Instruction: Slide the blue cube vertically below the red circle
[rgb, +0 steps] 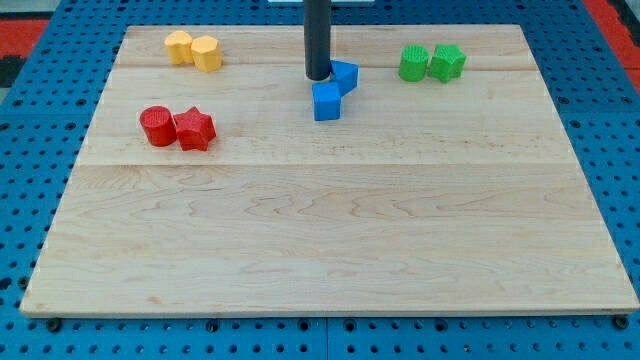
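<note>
The blue cube (327, 102) sits on the wooden board, a little right of centre near the view's top. A second blue block (345, 75) of unclear shape touches it at its upper right. My tip (317, 77) stands just above the blue cube's top left edge and right beside the second blue block's left side. The red circle (156, 126) lies at the view's left, with a red star (195, 129) touching its right side. The blue cube is far to the right of the red circle and slightly higher in the view.
Two yellow blocks (193, 50) sit together at the view's top left. Two green blocks (432, 63) sit together at the view's top right. The wooden board (330, 230) lies on a blue pegboard (20, 200).
</note>
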